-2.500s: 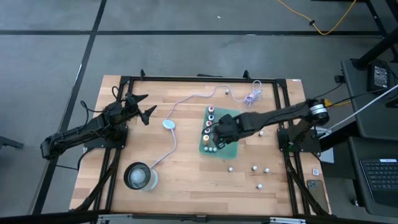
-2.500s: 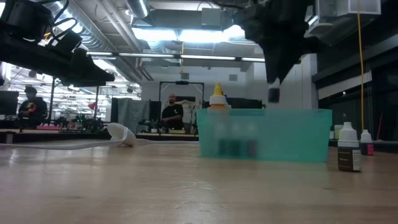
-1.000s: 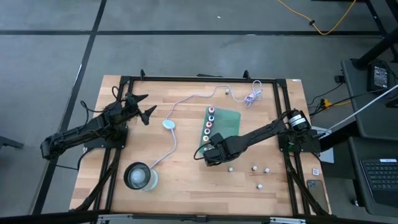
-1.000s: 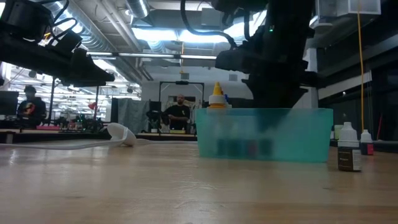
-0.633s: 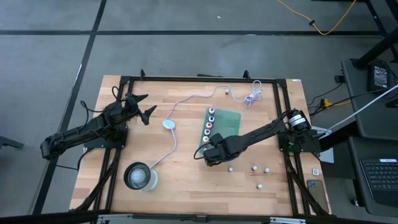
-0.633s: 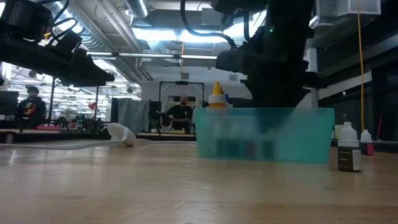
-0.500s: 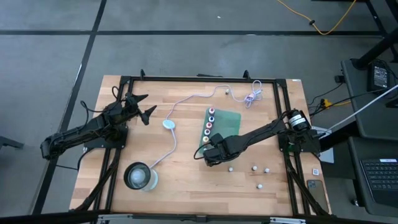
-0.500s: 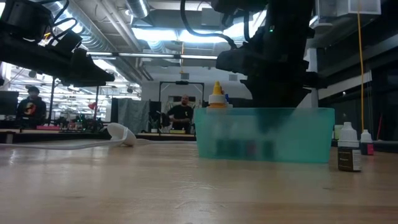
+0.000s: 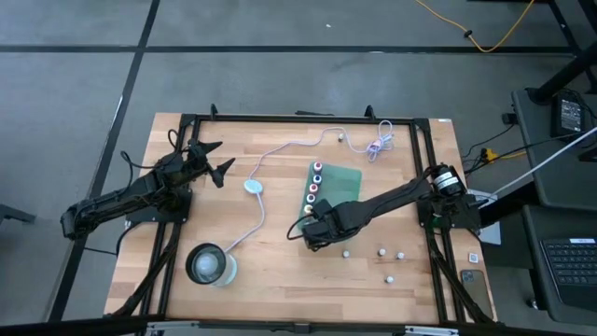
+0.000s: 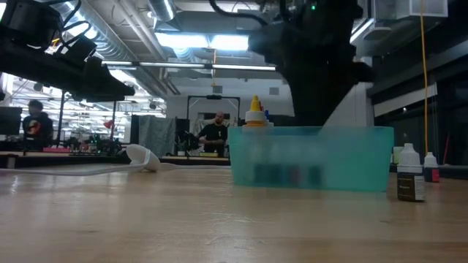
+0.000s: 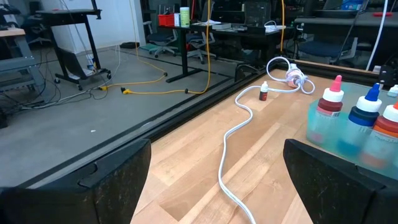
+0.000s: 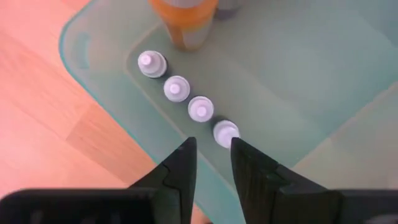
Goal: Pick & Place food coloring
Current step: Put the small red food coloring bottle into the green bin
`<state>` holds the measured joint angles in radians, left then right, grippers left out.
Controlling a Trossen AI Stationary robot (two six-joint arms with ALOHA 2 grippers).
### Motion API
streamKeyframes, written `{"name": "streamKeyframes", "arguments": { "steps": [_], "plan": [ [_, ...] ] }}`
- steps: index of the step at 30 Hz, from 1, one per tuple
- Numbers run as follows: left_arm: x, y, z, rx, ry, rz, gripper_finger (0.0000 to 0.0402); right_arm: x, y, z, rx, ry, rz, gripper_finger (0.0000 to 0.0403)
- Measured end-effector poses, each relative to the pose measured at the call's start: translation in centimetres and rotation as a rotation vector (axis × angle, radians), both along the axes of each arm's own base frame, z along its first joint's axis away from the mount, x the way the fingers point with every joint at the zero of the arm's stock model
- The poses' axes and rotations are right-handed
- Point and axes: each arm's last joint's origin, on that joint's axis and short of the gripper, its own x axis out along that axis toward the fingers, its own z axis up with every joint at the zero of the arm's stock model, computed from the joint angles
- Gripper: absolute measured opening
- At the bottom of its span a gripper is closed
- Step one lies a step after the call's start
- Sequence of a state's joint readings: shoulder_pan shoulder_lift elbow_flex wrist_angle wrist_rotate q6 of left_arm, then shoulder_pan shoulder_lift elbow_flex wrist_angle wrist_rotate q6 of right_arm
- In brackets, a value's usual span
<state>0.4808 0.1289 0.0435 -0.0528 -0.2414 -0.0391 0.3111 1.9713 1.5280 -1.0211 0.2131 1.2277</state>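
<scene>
Tray [image 9: 343, 180] of green translucent plastic sits on the desk [image 9: 280, 271] and serves as the landmark here; the right pincer [image 12: 211, 163] hangs just above its near corner, fingers [image 12: 181, 163] parted by only a narrow gap and holding nothing; below the fingertips, inside the tray along its edge, stands a row of 4 white-capped food coloring bottles [image 12: 188, 101], the last one just beyond the tips and apart from them; an orange bottle [image 12: 185, 20] stands at the far end of that row, also inside the tray; seen from above, more bottles with red and blue caps [image 9: 315, 177] line the tray's left edge; outside the tray, toward the desk's right front, 4 loose white-capped bottles [image 9: 381, 252] stand well apart from one another; in the low view a dark bottle [image 10: 409, 174] stands just right of the tray, with what may be a red one behind it; the left pincer [image 9: 213, 161] waits well to the left of the tray, jaws spread wide and empty; a white cable [image 11: 231, 163] runs across the desk between it and the tray.
</scene>
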Motion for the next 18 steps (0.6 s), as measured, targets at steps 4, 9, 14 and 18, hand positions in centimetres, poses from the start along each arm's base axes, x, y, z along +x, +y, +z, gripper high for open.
{"name": "streamKeyframes", "arguments": {
  "steps": [4, 9, 14, 18],
  "plan": [
    [0.0, 0.0, 0.0, 0.0, 0.0, 0.0, 0.0361, 0.1, 0.0, 1.7, -0.015, 0.018, 0.0, 0.0101],
    [0.0, 0.0, 0.0, 0.0, 0.0, 0.0, 0.0361, 0.7, -1.0, 4.7, -0.058, -0.004, -0.025, 0.0101],
    [0.0, 0.0, 0.0, 0.0, 0.0, -0.001, 0.0361, 1.5, -3.3, 7.5, -0.089, -0.046, -0.059, 0.012],
    [0.0, 0.0, 0.0, 0.0, 0.0, 0.0, 0.0361, 2.0, -6.0, 9.1, -0.137, -0.067, -0.111, 0.016]
  ]
}}
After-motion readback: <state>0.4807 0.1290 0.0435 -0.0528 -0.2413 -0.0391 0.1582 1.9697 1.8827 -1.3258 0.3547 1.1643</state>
